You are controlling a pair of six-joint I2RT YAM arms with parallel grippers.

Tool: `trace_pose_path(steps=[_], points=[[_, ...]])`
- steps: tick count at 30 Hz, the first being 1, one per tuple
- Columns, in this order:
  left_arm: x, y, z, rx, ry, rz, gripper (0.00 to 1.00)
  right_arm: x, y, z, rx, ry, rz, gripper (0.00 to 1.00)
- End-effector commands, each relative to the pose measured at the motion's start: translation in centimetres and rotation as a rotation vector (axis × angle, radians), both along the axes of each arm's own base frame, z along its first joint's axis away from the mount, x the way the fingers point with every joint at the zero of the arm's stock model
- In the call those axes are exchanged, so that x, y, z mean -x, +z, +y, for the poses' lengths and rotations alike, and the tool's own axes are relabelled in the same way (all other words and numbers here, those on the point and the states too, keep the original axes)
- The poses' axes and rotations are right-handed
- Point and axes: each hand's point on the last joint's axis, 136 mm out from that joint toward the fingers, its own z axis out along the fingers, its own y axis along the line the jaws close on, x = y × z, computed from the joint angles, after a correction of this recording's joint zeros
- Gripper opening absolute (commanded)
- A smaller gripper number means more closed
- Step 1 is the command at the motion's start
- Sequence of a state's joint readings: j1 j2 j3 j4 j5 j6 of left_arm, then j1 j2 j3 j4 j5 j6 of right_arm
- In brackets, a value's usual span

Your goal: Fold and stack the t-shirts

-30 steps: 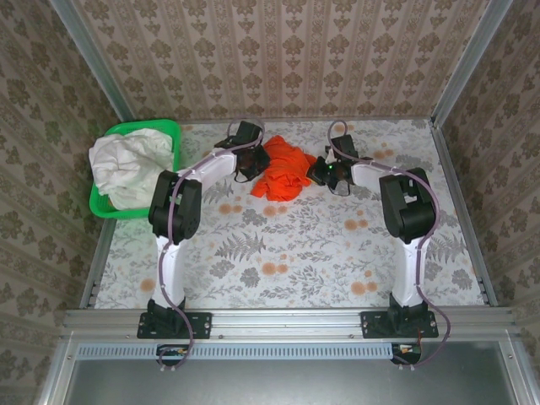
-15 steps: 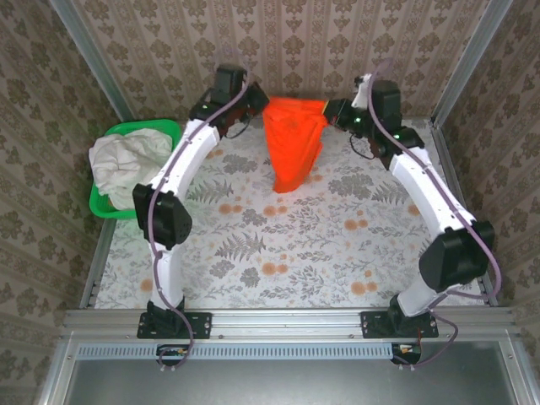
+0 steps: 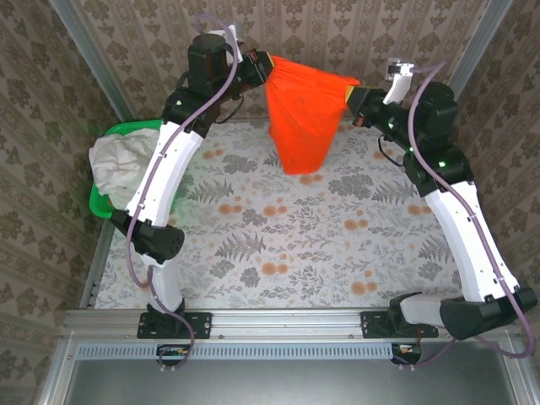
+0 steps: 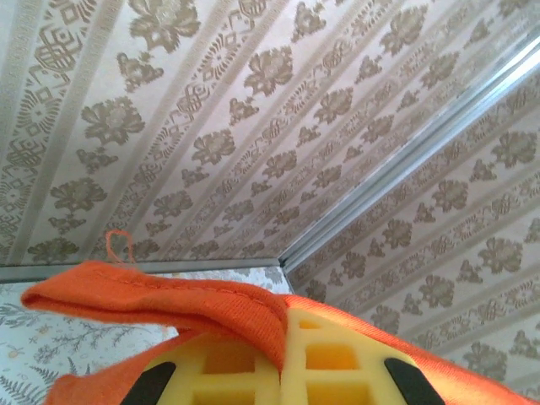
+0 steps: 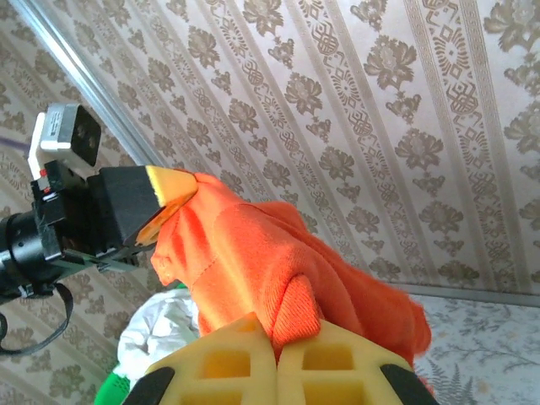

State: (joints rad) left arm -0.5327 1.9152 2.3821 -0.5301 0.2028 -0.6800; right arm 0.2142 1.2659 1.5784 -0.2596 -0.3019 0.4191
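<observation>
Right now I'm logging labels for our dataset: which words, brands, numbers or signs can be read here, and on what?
None can be read.
The orange shirt, white shirt and basket are plain.
The table and wallpaper carry only patterns.

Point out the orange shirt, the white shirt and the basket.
orange shirt point(image 3: 304, 118), top view, middle of the hanging cloth
white shirt point(image 3: 118, 164), top view, middle of the bunched cloth
basket point(image 3: 131, 129), top view, far green rim

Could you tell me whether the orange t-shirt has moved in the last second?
Yes: the orange t-shirt rose from the table, now hanging before the back wall.
</observation>
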Motion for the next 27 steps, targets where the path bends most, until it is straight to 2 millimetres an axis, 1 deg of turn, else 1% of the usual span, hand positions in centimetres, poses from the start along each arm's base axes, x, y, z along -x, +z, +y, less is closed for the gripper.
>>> trace_pose_path(steps=[1, 3, 5, 6, 9, 10, 12, 15, 17, 18, 19, 20, 21, 22, 23, 24, 25, 26, 27], points=[[-3.2, -2.1, 3.7, -0.085, 0.148, -0.014, 0.02, 0.1, -4.0, -0.4, 0.089, -0.009, 0.075, 0.0], [-4.4, -4.7, 3.1, -0.081, 0.133, 0.053, 0.02, -0.4, -6.2, 0.1, 0.087, -0.004, 0.118, 0.0], [-5.3, -6.9, 2.1, -0.08, 0.112, 0.107, 0.02, -1.0, -7.7, 0.3, 0.069, -0.014, 0.149, 0.0], [-5.8, -7.8, 1.6, -0.081, 0.1, 0.126, 0.01, -1.3, -8.3, 0.0, 0.065, -0.038, 0.166, 0.0], [-6.9, -9.5, 0.1, -0.081, 0.071, 0.158, 0.01, -2.1, -9.0, -0.9, 0.082, -0.097, 0.182, 0.0], [-7.2, -9.9, -0.4, -0.077, 0.06, 0.166, 0.01, -2.3, -9.1, -1.1, 0.091, -0.11, 0.187, 0.0], [-7.6, -9.9, -1.1, -0.057, 0.044, 0.171, 0.0, -2.5, -8.7, -1.2, 0.112, -0.111, 0.182, 0.0], [-7.9, -8.9, -1.7, -0.028, 0.028, 0.152, 0.0, -2.2, -8.0, -1.0, 0.126, -0.095, 0.165, 0.0], [-7.7, -8.3, -1.7, -0.024, 0.025, 0.137, 0.0, -1.6, -8.1, -0.6, 0.135, -0.071, 0.161, 0.0], [-7.6, -8.4, -1.5, -0.034, 0.026, 0.138, 0.0, -1.2, -8.5, -0.3, 0.149, -0.056, 0.16, 0.0], [-7.5, -8.9, -1.2, -0.056, 0.027, 0.149, 0.01, -0.6, -9.3, 0.5, 0.189, -0.023, 0.158, 0.0], [-7.2, -9.9, -1.0, -0.078, 0.028, 0.171, 0.01, 0.0, -10.2, 1.4, 0.246, 0.013, 0.164, 0.0], [-7.0, -11.1, -0.4, -0.103, 0.034, 0.204, 0.02, 0.8, -11.6, 2.7, 0.317, 0.057, 0.18, 0.0], [-6.8, -13.2, 0.2, -0.125, 0.046, 0.255, 0.05, 1.5, -13.4, 3.9, 0.377, 0.105, 0.206, 0.0], [-6.4, -14.8, 0.6, -0.134, 0.05, 0.293, 0.13, 2.0, -15.0, 4.9, 0.41, 0.144, 0.231, 0.0], [-6.5, -16.7, 2.0, -0.131, 0.077, 0.336, 0.28, 2.6, -16.8, 6.3, 0.438, 0.194, 0.251, 0.0], [-6.3, -18.4, 3.3, -0.126, 0.103, 0.372, 0.46, 3.4, -18.4, 7.8, 0.451, 0.247, 0.268, 0.02], [-5.9, -19.8, 4.3, -0.125, 0.127, 0.405, 0.55, 4.1, -19.5, 9.2, 0.452, 0.303, 0.28, 0.1], [-5.3, -21.2, 5.8, -0.126, 0.16, 0.442, 0.63, 5.0, -20.5, 11.1, 0.449, 0.377, 0.289, 0.26]])
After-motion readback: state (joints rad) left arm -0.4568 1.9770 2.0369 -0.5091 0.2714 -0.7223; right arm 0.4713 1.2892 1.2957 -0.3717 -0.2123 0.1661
